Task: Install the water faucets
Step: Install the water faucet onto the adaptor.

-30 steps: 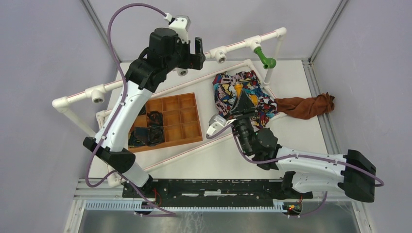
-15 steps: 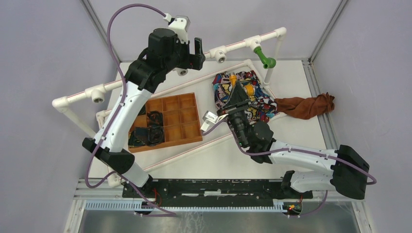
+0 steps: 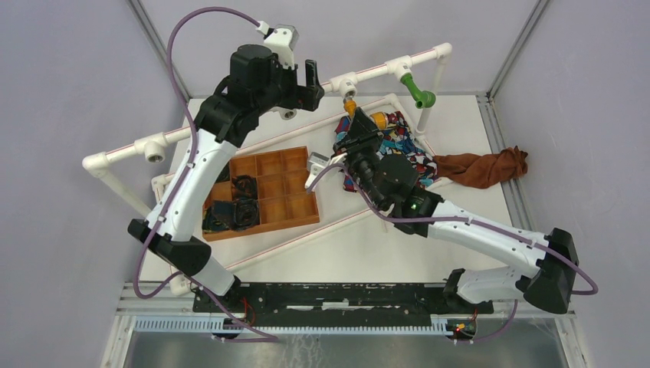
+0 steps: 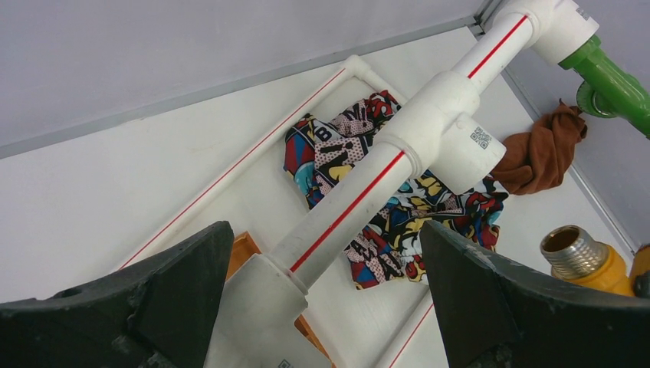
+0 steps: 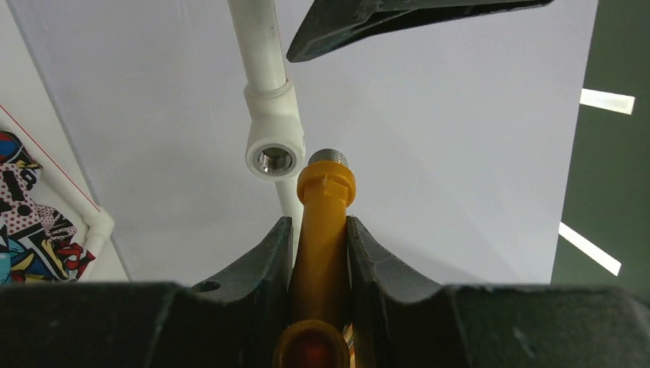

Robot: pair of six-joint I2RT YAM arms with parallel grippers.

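While the white table [image 3: 345,253] carries a red-striped white plastic pipe frame [image 3: 123,150], the left end effector [image 4: 323,230] stands wide open astride its top rail, gripping nothing. The right end effector [image 5: 318,222] clamps the orange-yellow plastic faucet [image 5: 322,253], whose metal thread is just beside a white T-fitting [image 5: 274,159]. The green plastic faucet [image 3: 418,92] juts from the rail's right-end fitting.

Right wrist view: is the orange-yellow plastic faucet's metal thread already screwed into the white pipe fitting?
No, the orange-yellow plastic faucet shows its metal thread bare, beside the open socket of the white pipe fitting.
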